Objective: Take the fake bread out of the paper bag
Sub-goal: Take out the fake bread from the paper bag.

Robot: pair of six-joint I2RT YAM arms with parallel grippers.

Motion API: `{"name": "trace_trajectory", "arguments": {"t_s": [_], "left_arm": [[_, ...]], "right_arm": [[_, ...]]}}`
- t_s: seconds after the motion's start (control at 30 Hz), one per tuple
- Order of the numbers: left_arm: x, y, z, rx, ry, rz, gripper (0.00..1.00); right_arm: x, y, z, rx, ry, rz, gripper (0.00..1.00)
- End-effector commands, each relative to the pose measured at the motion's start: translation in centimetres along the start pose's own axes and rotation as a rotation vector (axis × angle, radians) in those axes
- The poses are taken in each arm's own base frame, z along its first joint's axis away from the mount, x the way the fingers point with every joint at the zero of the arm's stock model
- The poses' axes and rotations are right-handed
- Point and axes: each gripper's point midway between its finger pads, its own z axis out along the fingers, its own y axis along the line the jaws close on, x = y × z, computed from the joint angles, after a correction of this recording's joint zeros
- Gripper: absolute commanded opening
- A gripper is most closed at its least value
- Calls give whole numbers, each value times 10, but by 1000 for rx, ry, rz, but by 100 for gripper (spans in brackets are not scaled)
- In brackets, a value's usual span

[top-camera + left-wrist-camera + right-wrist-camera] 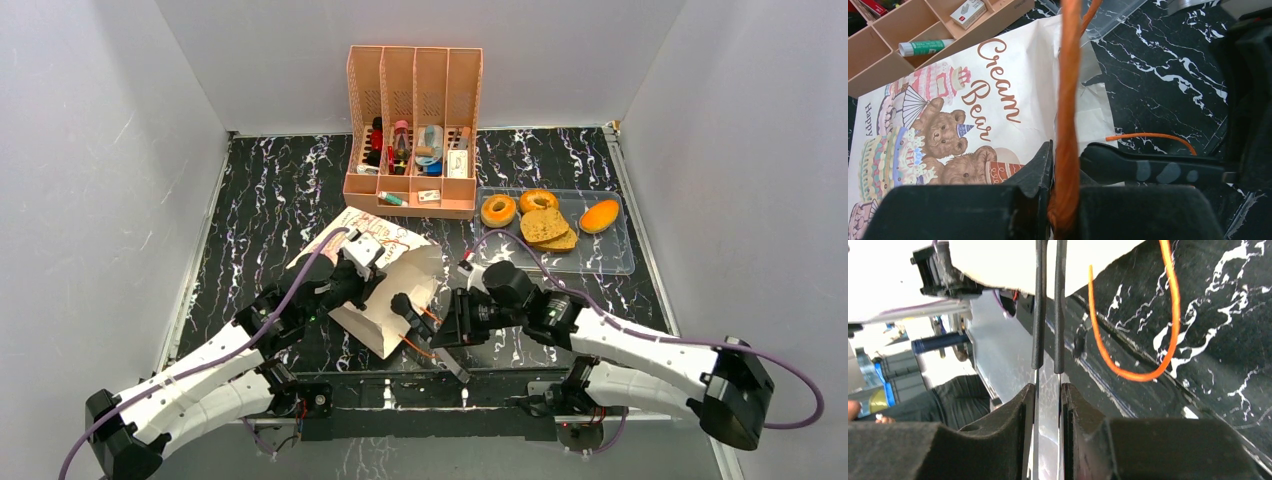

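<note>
**Visitor:** What is the biggest thing near your pincers?

**Me:** The black, white-veined marble table (280, 190) under both of them. On it lies the cream-beige paper bag (405, 285), bear picture up. It is directly beneath my left pincer (1066, 185), with its handle end facing my right pincer (1048, 390).

**Visitor:** And farther out?

**Me:** A pink slotted plastic desk organiser (413, 80) stands beyond my left pincer. A clear plastic tray (600, 262) sits beyond my right pincer and to its right, well apart.

**Visitor:** What is the right one doing?

**Me:** It is squeezed onto slim metal tongs with black sleeves (1048, 315), which point toward the bag.

**Visitor:** Where is the bread?

**Me:** The toy breads are in that tray: 2 golden-brown rings (498, 210), brown toast slices (548, 230) and 1 orange oval bun (599, 216). The bag's inside is hidden from me.

**Visitor:** And the left pincer?

**Me:** It is clamped tight on 1 thin orange cord handle (1068, 100) of the bag.
</note>
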Motion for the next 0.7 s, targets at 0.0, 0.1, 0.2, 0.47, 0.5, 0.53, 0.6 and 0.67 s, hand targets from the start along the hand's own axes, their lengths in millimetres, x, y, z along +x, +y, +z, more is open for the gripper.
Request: {"name": "trace_trajectory", "arguments": {"t_s": [0.0,0.1,0.2,0.47,0.5,0.53,0.6,0.67], "left_arm": [[-26,-6,-2,36,-87,0,0],[-29,-8,-5,45,-100,-7,0],[-30,-9,-8,53,-114,-12,0],[-29,-13,-14,69,-138,-34,0],[-30,-13,-14,71,-140,-37,0],[-29,-14,-14,73,-139,-37,0],[-29,-15,-14,78,-139,-39,0],[-27,-16,-14,84,-137,-43,0]], "right_arm": [[-39,32,15,-131,-163,34,22],[-49,31,24,-135,-199,89,24],[-54,28,34,-155,-218,164,25],[-64,21,63,-174,-235,325,28],[-65,24,66,-179,-236,328,28],[-67,26,68,-181,-240,330,28],[-69,30,72,-176,-245,330,29],[-72,34,77,-171,-254,334,30]]}}
